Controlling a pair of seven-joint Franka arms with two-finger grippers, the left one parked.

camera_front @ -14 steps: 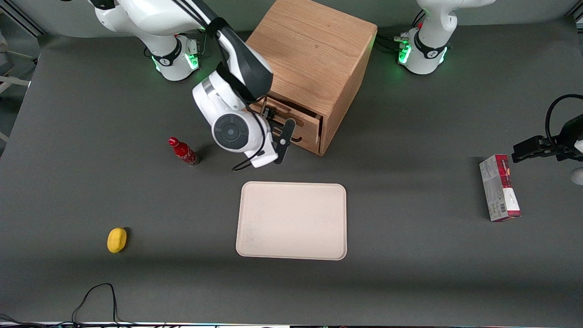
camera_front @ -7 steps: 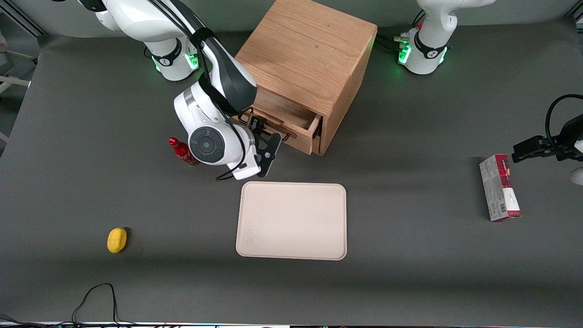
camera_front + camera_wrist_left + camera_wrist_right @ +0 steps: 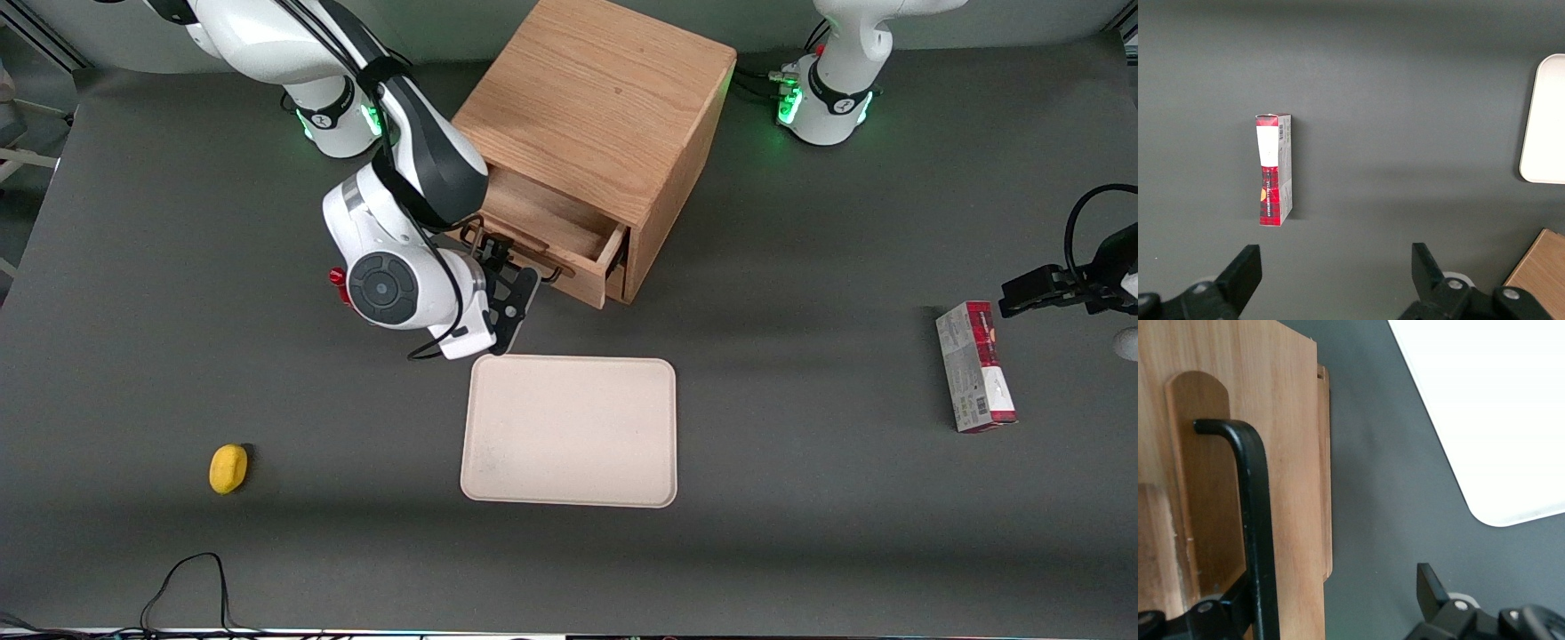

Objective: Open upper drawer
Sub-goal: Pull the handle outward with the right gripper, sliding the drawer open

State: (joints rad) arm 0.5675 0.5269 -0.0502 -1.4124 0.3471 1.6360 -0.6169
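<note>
**Upper drawer drawn farther out**

The upper drawer [image 3: 547, 233] of the oak cabinet [image 3: 605, 107] now stands well out of the cabinet front, its bare wooden inside showing; half a second ago it was out less, and a second ago only a little. Its black bar handle [image 3: 1257, 520] runs past one finger [image 3: 1238, 603] of the claw [image 3: 507, 283], whose fingers are spread wide, the other finger [image 3: 1431, 587] well clear over the table [image 3: 800, 267]. The claw has drawn back with the drawer toward the front camera and now hides most of the red bottle [image 3: 337, 276]. The beige tray [image 3: 569, 431] lies just nearer the camera. The lemon [image 3: 228, 468] and the red-and-grey carton [image 3: 975, 366] have not moved.
</note>
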